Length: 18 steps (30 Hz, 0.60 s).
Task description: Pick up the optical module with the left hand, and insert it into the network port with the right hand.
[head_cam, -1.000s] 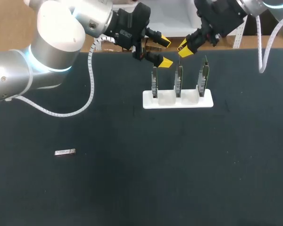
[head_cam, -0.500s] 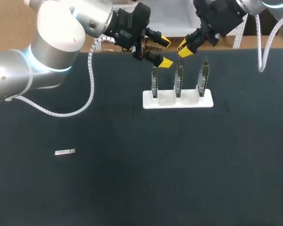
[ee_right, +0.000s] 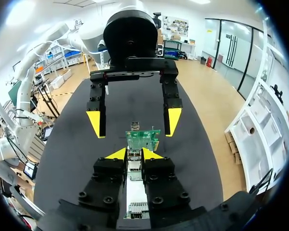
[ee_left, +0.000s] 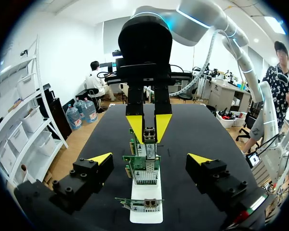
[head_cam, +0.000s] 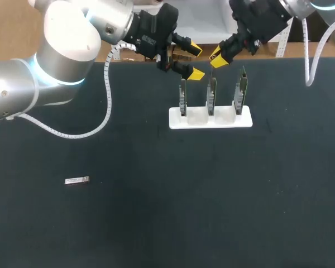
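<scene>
barely budged since earlier, left pincer (head_cam: pixel 194 61) gaping, right pincer (head_cam: pixel 216 57) pinched on something small; optical module (head_cam: pixel 76 180) at eight o'clock on counter (head_cam: pixel 212 195) likely light, stiff, slick, best nipped across long sides.

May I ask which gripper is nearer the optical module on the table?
Left. The left gripper is by the card stand, far from the optical module; the right gripper is beyond it, farther off.

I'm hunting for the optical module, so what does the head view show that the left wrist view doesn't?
Only the head view: the optical module, lying on the table, well left of the white holder. Only the left wrist view: the card ports, cards lined up one behind another. Both: the holder with its three upright cards, the left arm with jaws open, and the right arm close to the cards.
</scene>
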Each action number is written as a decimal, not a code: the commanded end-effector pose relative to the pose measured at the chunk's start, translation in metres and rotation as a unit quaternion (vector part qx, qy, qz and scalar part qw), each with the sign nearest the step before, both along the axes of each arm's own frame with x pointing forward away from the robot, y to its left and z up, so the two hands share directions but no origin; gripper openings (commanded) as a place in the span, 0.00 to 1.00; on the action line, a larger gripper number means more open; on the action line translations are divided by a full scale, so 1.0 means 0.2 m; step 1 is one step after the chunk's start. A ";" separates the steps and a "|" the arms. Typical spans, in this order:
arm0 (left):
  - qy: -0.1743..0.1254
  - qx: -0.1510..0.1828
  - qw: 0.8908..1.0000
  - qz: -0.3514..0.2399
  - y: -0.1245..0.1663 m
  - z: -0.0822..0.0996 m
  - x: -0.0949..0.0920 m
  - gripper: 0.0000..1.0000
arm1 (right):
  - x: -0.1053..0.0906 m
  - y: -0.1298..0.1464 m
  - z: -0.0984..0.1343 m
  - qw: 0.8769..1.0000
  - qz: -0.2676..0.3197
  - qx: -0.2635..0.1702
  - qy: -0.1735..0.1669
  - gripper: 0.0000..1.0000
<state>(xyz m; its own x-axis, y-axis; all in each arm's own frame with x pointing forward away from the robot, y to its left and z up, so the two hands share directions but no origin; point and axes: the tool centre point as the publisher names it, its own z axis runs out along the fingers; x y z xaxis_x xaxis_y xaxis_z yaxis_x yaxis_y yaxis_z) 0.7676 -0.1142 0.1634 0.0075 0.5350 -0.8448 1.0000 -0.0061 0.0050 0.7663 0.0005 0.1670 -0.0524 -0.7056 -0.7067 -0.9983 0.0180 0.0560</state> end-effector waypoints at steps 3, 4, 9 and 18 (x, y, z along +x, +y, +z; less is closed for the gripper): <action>-0.001 -0.001 1.000 0.001 0.00 0.00 0.00 1.00 | 0.01 0.00 0.00 1.000 0.001 0.001 -0.001 0.00; -0.001 -0.001 1.000 0.001 0.00 0.00 0.00 1.00 | 0.01 -0.01 0.00 1.000 0.001 0.001 -0.002 0.00; -0.001 -0.001 1.000 0.001 0.00 0.00 0.00 1.00 | 0.01 -0.01 0.01 1.000 0.000 0.002 -0.004 0.00; -0.001 -0.001 1.000 0.001 0.00 0.00 0.00 1.00 | 0.01 -0.01 0.00 1.000 0.002 0.006 -0.001 0.00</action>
<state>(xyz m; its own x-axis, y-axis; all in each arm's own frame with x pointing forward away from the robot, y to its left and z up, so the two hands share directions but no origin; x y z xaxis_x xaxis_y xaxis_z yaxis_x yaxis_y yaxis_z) 0.7676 -0.1142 0.1634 0.0075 0.5350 -0.8448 1.0000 -0.0061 0.0050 0.7669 -0.0008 0.1675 -0.0500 -0.7005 -0.7119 -0.9984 0.0164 0.0540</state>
